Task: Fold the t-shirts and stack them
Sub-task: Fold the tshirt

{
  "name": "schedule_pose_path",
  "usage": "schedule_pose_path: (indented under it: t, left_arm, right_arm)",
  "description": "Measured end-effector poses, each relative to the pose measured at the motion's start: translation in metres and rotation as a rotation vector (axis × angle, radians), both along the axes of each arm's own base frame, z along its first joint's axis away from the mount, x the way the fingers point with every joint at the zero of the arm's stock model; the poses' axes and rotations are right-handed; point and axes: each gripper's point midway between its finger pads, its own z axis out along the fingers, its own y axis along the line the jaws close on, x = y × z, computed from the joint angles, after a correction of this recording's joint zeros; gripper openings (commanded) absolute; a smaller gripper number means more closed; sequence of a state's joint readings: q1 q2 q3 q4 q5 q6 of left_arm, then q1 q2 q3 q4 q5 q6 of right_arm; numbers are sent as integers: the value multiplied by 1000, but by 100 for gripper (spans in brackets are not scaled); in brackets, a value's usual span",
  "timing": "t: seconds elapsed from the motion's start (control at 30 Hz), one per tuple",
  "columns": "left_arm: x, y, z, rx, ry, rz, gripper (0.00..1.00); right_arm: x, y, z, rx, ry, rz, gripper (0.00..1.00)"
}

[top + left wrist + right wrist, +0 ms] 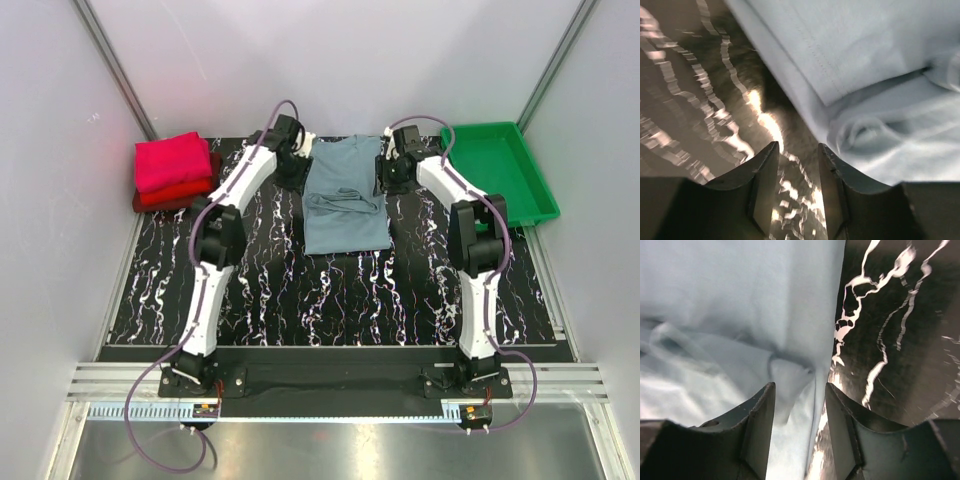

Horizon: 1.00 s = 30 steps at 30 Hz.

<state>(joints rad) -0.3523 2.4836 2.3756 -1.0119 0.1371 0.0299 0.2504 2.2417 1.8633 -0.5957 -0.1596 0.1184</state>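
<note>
the black, white-veined table [330, 300] carries a partly folded grey-blue t-shirt [345, 200] at its far middle, a red shirt [176, 194] under a pink shirt [172, 162] far left, a green tray [495, 170] far right.

Seen from the top camera, the light is bright and even. In my wrist views, glare streaks the glossy table [765, 112], everything smears soft, and my fingers [762, 185] sit dark, unfocused.

Plain pale walls [330, 60], black white-veined tabletop [330, 300], aluminium rail [110, 382] along near edge

Matt soft cloth t-shirt [345, 195], glossy table [300, 300]
</note>
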Motion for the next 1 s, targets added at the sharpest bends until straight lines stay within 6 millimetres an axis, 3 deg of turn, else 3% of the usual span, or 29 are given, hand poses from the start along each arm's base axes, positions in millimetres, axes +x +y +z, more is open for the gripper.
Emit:
schedule_pose_path:
  t: [0.1, 0.2, 0.27, 0.33, 0.43, 0.57, 0.8, 1.0]
  left_arm:
    - [-9, 3, 35, -24, -39, 7, 42]
    - [-35, -1, 78, -84, -65, -20, 40]
    - [-52, -11, 98, -132, -81, -51, 40]
    - [-74, -23, 103, -174, -55, -84, 39]
    - [-100, -44, 91, -213, 17, -146, 38]
    - [-122, -68, 54, -243, 144, -208, 38]
    - [-124, -70, -8, -222, 281, -196, 37]
    - [-120, -71, -38, -213, 336, -177, 37]
  right_arm:
    - [-2, -1, 30, 16, -54, 7, 51]
    - [-11, 6, 69, 77, -108, 39, 50]
    - [-15, 14, 87, 126, -130, 61, 48]
    - [-18, 24, 97, 185, -137, 93, 47]
    - [-23, 34, 89, 231, -99, 124, 46]
    - [-29, 42, 56, 257, -9, 145, 42]
    - [-44, 48, 2, 281, 154, 153, 38]
    - [-48, 52, -4, 306, 192, 156, 37]
